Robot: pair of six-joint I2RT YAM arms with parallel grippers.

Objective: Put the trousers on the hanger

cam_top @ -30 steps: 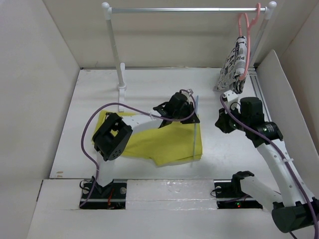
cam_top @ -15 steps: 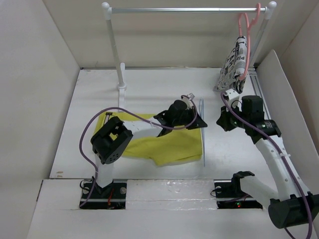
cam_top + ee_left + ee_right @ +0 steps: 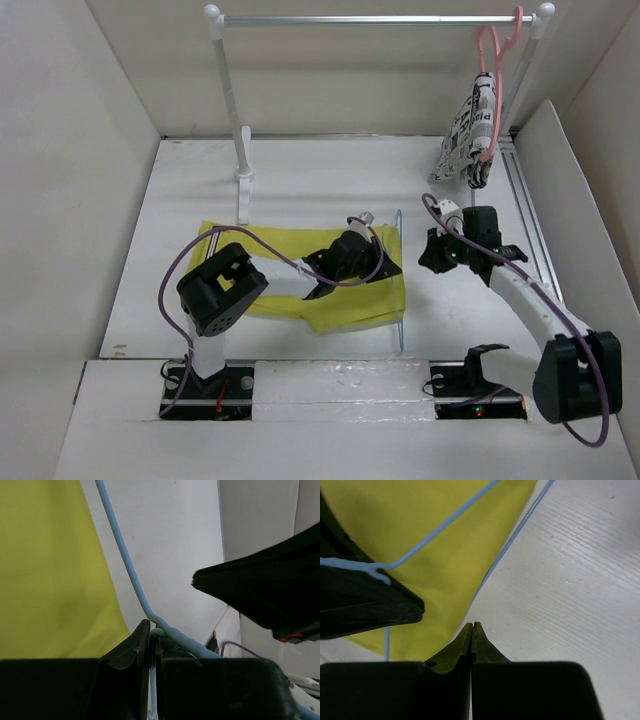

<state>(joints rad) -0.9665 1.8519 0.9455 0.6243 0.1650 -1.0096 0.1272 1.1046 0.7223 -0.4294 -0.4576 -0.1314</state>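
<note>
Lying flat on the white counter (image 3: pixel 300 180), the trousers (image 3: pixel 355 305) sit at centre: mustard-yellow cloth, smooth and matte, spread approx. rectangular w/ a ragged near edge. In the top view the hanger (image 3: pixel 401 300), a thin pale-blue wire, shows as a straight line along the cloth's right edge. In the right wrist view one wire runs along that edge and another crosses the yellow.

The left arm reaches from its base over the trousers, elbow bent, wrist angled down toward the cloth's right side. The left tool (image 3: pixel 150 630) is clenched on the hanger wire, at a thicker kinked spot where the wire bends. From there the wire rises away past the yellow edge.

The right arm bends in from the right, forearm sloping toward centre. The right tool (image 3: pixel 472 625) is just right of the hanger wire, low over bare counter. Its black pointed tips are pressed together w/ nothing btwn them.

At the back stands a white rail (image 3: pixel 380 19) on posts. A thicker pink hanger (image 3: pixel 490 50) hooks on its right end, carrying a black-and-white printed cloth (image 3: pixel 470 135).
</note>
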